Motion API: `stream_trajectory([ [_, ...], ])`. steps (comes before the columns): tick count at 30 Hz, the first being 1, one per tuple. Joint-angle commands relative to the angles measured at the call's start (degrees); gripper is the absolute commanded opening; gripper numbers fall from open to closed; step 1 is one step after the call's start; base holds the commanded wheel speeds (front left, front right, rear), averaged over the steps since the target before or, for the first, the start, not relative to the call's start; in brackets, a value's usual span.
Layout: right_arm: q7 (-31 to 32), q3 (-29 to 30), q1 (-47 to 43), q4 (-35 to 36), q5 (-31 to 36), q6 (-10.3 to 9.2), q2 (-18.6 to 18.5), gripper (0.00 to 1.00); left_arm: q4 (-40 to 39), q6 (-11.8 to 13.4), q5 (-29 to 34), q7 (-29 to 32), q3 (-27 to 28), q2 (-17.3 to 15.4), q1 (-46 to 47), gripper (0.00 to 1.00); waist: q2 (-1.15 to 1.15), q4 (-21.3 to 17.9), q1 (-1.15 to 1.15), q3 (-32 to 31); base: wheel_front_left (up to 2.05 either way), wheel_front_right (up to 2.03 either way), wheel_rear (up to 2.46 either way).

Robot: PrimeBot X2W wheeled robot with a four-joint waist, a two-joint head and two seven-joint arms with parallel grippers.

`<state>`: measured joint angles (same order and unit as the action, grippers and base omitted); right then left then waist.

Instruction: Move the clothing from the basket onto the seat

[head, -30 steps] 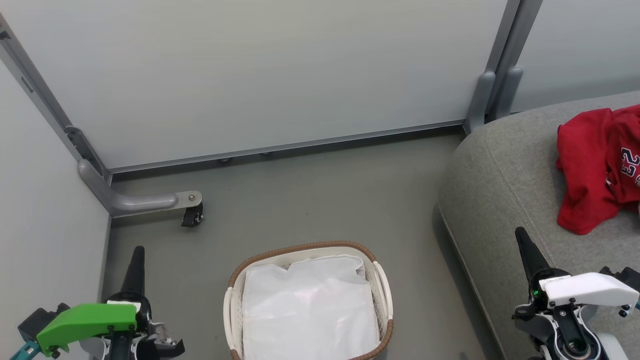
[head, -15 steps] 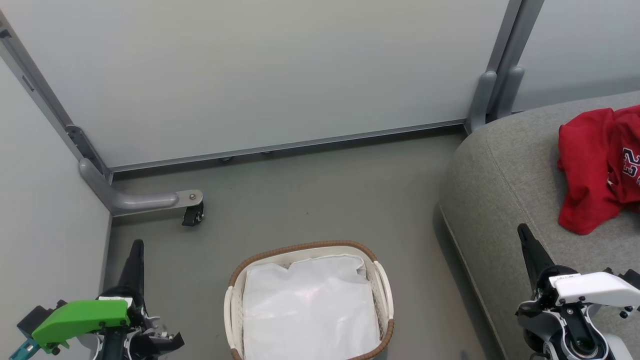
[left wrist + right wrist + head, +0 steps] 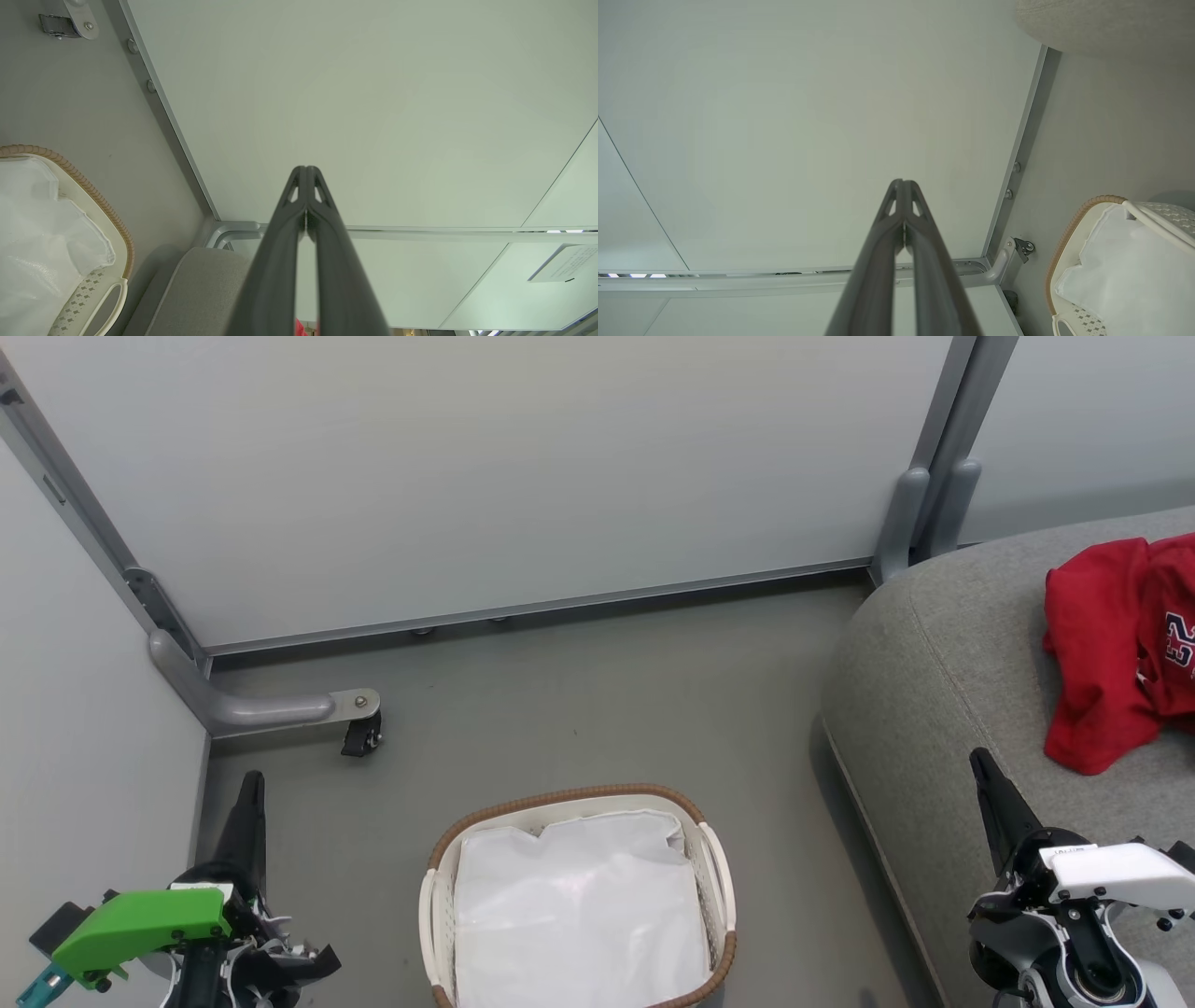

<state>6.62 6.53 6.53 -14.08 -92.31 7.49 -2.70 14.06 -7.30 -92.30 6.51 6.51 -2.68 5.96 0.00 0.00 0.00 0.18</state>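
The red clothing [image 3: 1116, 649] lies crumpled on the grey seat [image 3: 943, 681] at the right edge of the head view, part of a white-edged number showing. The white basket [image 3: 717, 873] with its brown woven rim stands on the floor at bottom centre, holding just its white liner [image 3: 579, 915]. My left gripper [image 3: 250, 784] is shut and empty at the lower left, well left of the basket. My right gripper [image 3: 980, 763] is shut and empty over the seat's front edge, below and left of the clothing. Both wrist views show fingertips pressed together: left gripper [image 3: 306, 169], right gripper [image 3: 903, 182].
Pale partition panels [image 3: 485, 476] wall off the back and left. A grey panel foot with a black caster [image 3: 359, 735] juts onto the floor at left. Grey floor [image 3: 597, 709] lies open between the basket, the panels and the seat.
Both grippers have shifted slightly up in the head view. The clothing, basket and seat have stayed in place.
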Motion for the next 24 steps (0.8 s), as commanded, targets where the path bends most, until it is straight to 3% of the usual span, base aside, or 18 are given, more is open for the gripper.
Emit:
stream_trajectory([
  [1, 0.1, 0.2, -0.6, 0.2, -0.2, 0.0, -0.3, 0.0, -0.1, -0.4, -0.2, 0.3, 0.2, -0.4, 0.6, 0.0, 0.0, 0.0, 0.0, 0.0, 0.0, 0.0, 0.0],
  [24, 0.1, 0.1, -0.6, 0.2, -0.2, 0.0, -0.3, 0.0, -0.1, -0.4, -0.2, 0.3, 0.1, -0.4, 0.6, 0.0, 0.0, 0.0, 0.0, 0.0, 0.0, 0.0, 0.0],
])
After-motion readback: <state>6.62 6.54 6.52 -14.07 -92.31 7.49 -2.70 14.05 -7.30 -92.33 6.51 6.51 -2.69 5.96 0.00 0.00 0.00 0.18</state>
